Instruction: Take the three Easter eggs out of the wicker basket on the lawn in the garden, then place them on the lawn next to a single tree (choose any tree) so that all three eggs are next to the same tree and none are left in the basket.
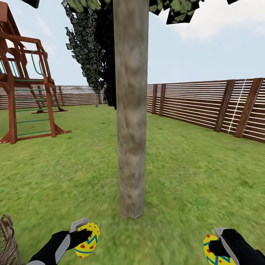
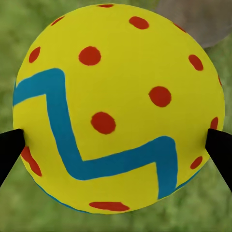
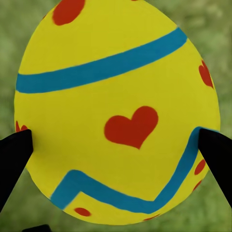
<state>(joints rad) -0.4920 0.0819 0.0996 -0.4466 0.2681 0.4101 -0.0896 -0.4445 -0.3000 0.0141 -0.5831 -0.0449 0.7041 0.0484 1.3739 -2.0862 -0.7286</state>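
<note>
1. Your left gripper [image 1: 84, 235] sits at the lower left of the head frame, clamped on an Easter egg [image 1: 87, 240]; the egg pokes out to the right of the black fingers, yellow with a blue zigzag and red spots
2. Left wrist view: that same egg [image 2: 116, 106] sits pinched between the two black fingertips [image 2: 9, 150] touching its sides, blurred grass behind
3. Your right gripper [image 1: 217, 246] is at the lower right of the head frame, closed on a second egg [image 1: 212, 251], which sticks out on the gripper's left side and runs off the bottom edge
4. Right wrist view: second egg [image 3: 116, 111] has blue bands and a red heart, fingertips [image 3: 215, 150] pressed on both flanks
5. The tree [image 1: 130, 110] trunk stands upright at frame centre, base on the lawn [image 1: 191, 176] between and above both eggs, near them but not touching
6. Wicker basket [image 1: 8, 241] edge shows at the far lower left, just left of your left arm; can't tell what's inside
7. Wooden play tower [image 1: 25, 88] upper left, slat fence [image 1: 213, 105] along the right
</note>
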